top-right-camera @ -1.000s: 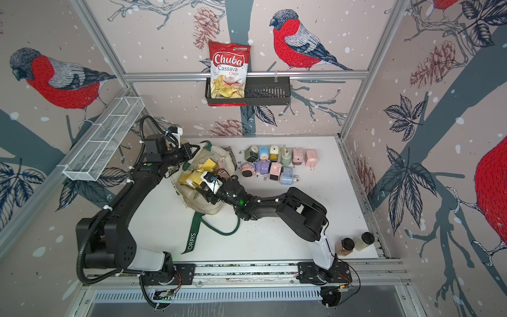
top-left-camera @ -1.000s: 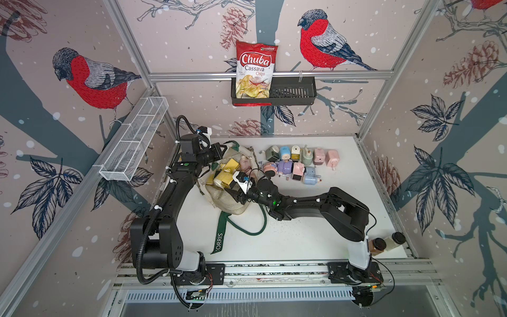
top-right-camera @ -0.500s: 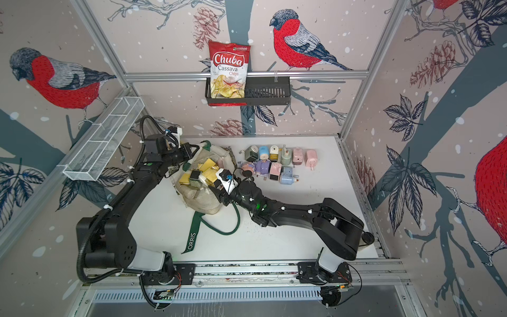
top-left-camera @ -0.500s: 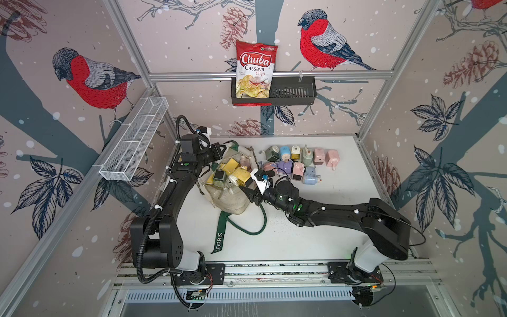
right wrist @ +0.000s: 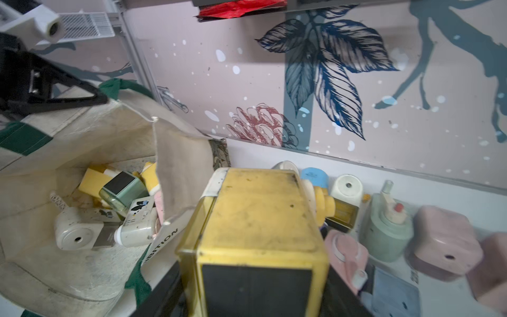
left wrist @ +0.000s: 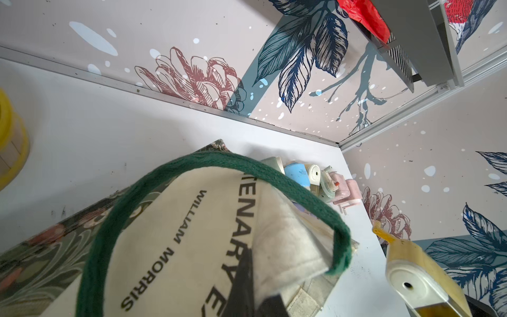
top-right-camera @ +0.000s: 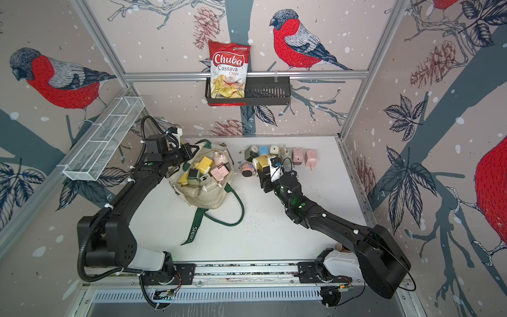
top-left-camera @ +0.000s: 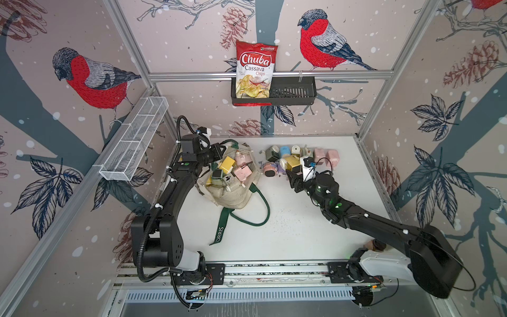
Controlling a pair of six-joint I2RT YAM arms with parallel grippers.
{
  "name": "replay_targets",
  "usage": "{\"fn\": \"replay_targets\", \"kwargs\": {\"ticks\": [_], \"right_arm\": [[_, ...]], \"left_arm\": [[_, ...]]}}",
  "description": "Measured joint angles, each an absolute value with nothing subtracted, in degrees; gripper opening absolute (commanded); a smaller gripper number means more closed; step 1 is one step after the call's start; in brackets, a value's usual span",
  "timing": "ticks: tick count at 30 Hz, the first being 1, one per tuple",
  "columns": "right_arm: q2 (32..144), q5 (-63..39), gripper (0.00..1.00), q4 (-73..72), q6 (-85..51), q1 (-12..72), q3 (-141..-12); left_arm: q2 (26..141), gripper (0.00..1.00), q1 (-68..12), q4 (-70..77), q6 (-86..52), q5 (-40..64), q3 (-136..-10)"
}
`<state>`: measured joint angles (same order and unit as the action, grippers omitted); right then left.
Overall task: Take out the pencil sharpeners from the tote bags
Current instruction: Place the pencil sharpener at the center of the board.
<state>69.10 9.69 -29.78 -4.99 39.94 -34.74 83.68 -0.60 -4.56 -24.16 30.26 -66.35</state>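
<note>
Pincers both loaded: right pincer [top-left-camera: 295,177] closed on yellow sharpener [right wrist: 258,219], left pincer [top-left-camera: 219,151] pinched tight on tote bag [top-left-camera: 233,196] rim.
Yellow sharpener is boxy, scuffed hard plastic with a dark front panel. It is held up above the pile of pencil sharpeners [top-left-camera: 285,151], clear of the bench [top-left-camera: 288,238]. Pile = pastel rounded blocks with crank stubs, packed touching, back wall edge just behind. Tote bag is limp cream canvas, mouth pulled open upward, bagged sharpeners [top-left-camera: 229,164] jumbled inside. Its green woven strap [top-left-camera: 220,232] lies flat on the bench. Left wall is close to the bag. Bare white bench in front of bag and pile, and right of the pile, leaves free room.
</note>
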Motion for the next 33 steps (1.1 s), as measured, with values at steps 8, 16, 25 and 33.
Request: {"fn": "replay_targets", "kwargs": {"ticks": [8,16,25,33], "right_arm": [[63.11,11.68,0.52,-23.90,-10.98,27.38,-30.68],[64.93,13.23,0.52,-17.91,-17.89,17.17,-29.67],[73.56,12.95,0.53,-13.21,-19.62,13.39,-33.65],[80.16,12.78,0.53,-8.93,-19.42,11.44,-37.63]], "left_arm": [[83.64,0.00,-0.58,-4.58,-24.21,30.24,-66.35],[83.57,0.00,-0.58,-4.58,-24.23,30.26,-66.35],[83.37,0.00,-0.58,-4.60,-24.23,30.26,-66.35],[83.35,0.00,-0.58,-4.62,-24.23,30.26,-66.35]]}}
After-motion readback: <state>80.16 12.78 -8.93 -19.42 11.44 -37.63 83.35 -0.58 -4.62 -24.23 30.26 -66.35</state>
